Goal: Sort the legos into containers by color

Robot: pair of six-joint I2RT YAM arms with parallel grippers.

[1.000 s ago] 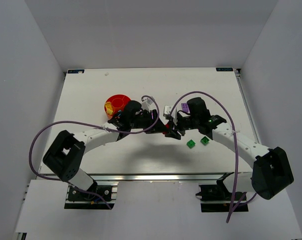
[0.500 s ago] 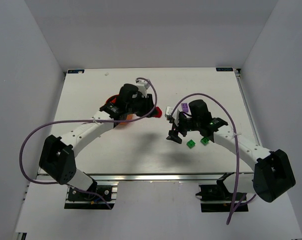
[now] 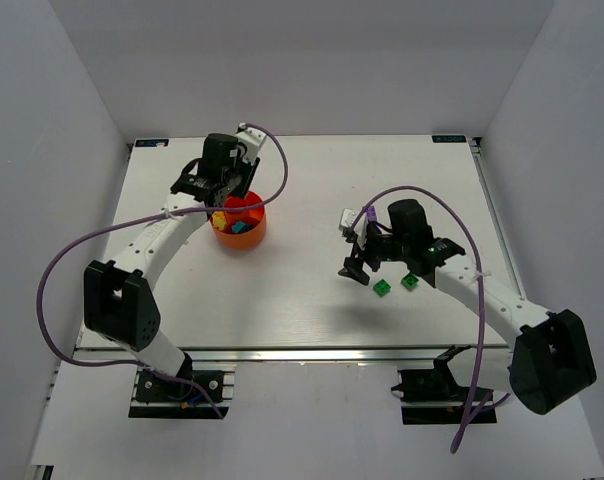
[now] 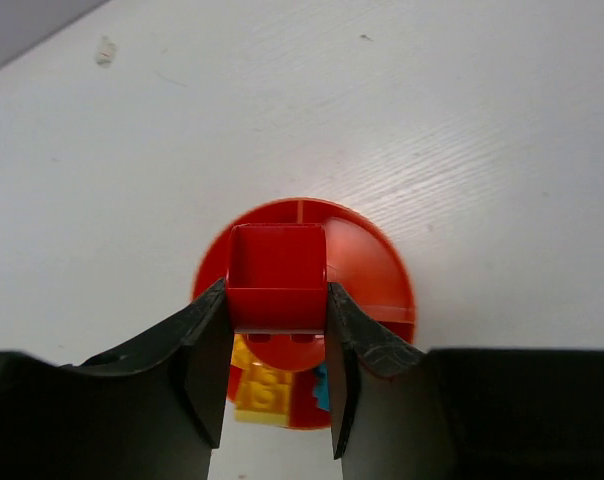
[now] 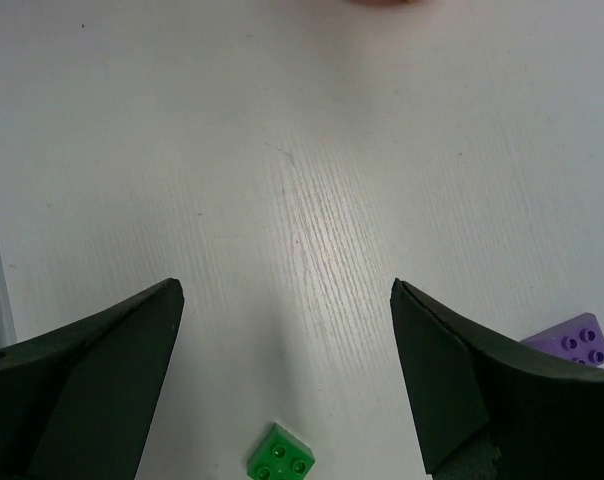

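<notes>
Your left gripper (image 4: pixel 277 290) is clamped on a red lego (image 4: pixel 277 262), its fingers pressing the brick's two side walls and its open underside facing the wrist camera. It hangs right over the orange dish (image 4: pixel 374 262), covering the dish's middle in that view. Which wedge lies beneath it you cannot tell, so check before letting go. A yellow lego (image 4: pixel 260 385) and a teal lego (image 4: pixel 320 388) already sit in the sections at 6 o'clock, where the red one does not belong. Your right gripper (image 5: pixel 284 290) stands wide apart and empty above bare table. A green lego (image 5: pixel 282 455) lies at its 6 o'clock and a purple lego (image 5: pixel 572 342) at 4 o'clock beside the finger, with nothing in the way of either
</notes>
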